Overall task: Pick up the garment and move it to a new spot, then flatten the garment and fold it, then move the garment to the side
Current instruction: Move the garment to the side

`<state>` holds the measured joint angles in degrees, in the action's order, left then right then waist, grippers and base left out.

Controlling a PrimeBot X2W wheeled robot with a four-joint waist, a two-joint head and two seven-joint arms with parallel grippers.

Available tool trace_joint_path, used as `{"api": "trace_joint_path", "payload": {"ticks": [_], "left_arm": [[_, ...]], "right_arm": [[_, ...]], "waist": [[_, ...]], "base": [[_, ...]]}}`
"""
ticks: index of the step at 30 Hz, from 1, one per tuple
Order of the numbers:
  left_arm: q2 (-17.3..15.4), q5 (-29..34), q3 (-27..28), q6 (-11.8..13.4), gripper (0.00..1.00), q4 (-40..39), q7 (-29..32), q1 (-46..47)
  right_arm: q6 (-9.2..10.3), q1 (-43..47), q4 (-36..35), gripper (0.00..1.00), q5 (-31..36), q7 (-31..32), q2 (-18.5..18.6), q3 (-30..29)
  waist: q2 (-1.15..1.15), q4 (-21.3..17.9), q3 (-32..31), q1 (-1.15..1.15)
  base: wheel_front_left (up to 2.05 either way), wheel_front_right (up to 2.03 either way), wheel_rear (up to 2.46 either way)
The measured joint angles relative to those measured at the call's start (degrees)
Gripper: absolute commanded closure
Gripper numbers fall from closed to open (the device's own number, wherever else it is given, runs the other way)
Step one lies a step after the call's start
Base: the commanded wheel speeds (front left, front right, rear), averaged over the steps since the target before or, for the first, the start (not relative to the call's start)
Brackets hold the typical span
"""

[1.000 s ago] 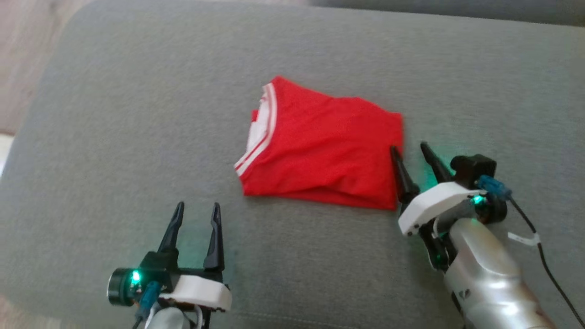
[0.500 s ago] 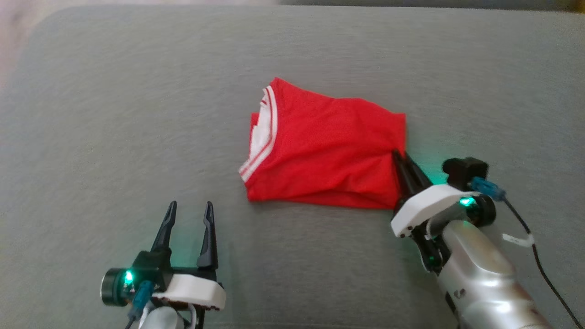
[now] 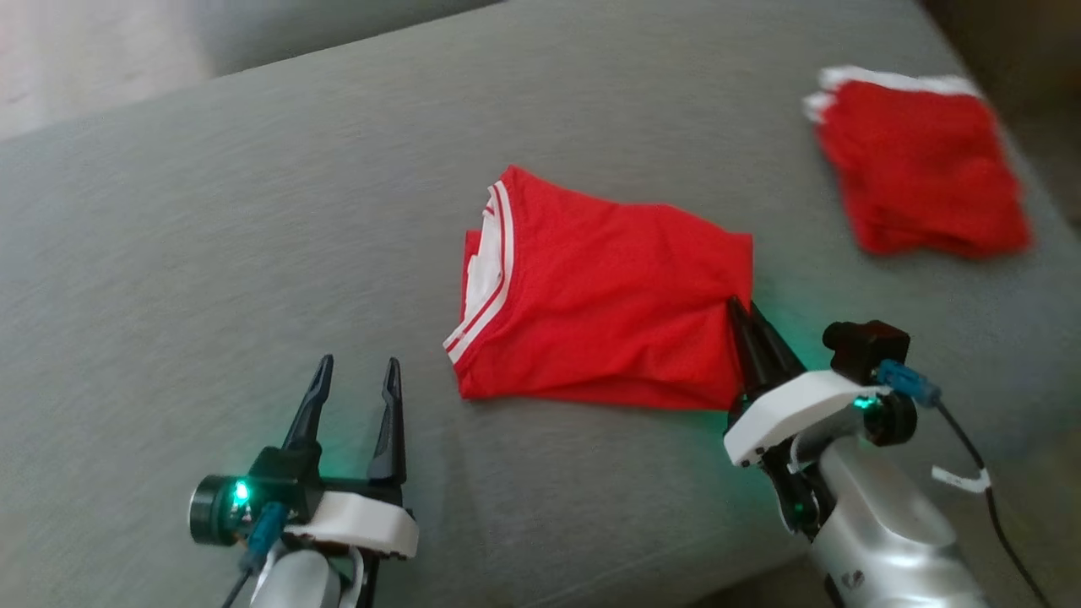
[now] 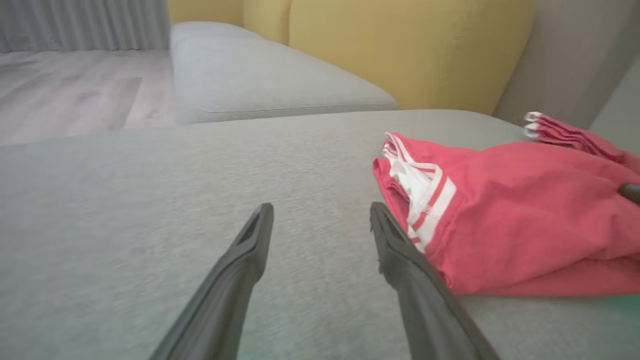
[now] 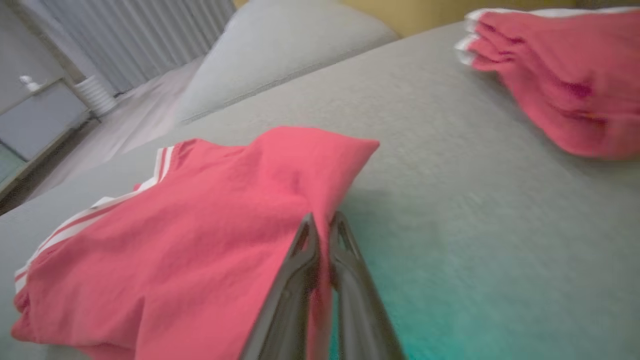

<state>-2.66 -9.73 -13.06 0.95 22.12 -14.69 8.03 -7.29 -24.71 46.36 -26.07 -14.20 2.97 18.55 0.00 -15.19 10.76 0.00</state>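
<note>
I had the right gripper (image 3: 741, 307) pinched shut on the near right edge of the folded red garment (image 3: 608, 295), mid-cushion; my left gripper (image 3: 359, 367) stood spread, near and left of it, above the grey cushion (image 3: 211, 253); another red pile (image 3: 925, 169) lay far right.

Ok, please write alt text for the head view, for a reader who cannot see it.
The right gripper is shut on the right edge of a folded red garment lying on a grey cushion. The left gripper hangs open at the lower left, apart from it. A second folded red pile lies at the upper right.
</note>
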Motion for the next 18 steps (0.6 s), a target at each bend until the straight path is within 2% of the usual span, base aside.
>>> {"api": "trace_joint_path", "payload": {"ticks": [5,9,13,18], "left_arm": [[0.0,0.7,0.1,-0.5,0.0,0.3,0.0,0.0],[0.0,1.3,0.1,-0.5,0.0,0.7,0.0,0.2],[0.0,2.2,0.4,-1.0,0.0,1.5,0.0,0.4],[0.0,3.3,1.1,-1.5,0.0,2.0,0.0,1.1]], "right_arm": [[0.0,0.9,-0.2,1.0,1.5,0.0,0.0,0.6],[0.0,0.6,-0.3,1.0,4.9,0.0,0.2,-0.8],[0.0,-2.2,-0.3,1.0,6.6,0.0,1.8,-2.3],[0.0,-15.1,1.2,1.0,10.0,0.1,6.8,-3.8]], "waist": [[0.0,-6.8,0.4,0.0],[0.0,-10.4,1.0,0.0],[0.0,-11.4,2.4,0.01],[0.0,-9.9,3.6,0.0]], "base": [[0.0,0.0,0.0],[0.0,0.0,0.0],[0.0,0.0,0.0],[0.0,0.0,0.0]]}}
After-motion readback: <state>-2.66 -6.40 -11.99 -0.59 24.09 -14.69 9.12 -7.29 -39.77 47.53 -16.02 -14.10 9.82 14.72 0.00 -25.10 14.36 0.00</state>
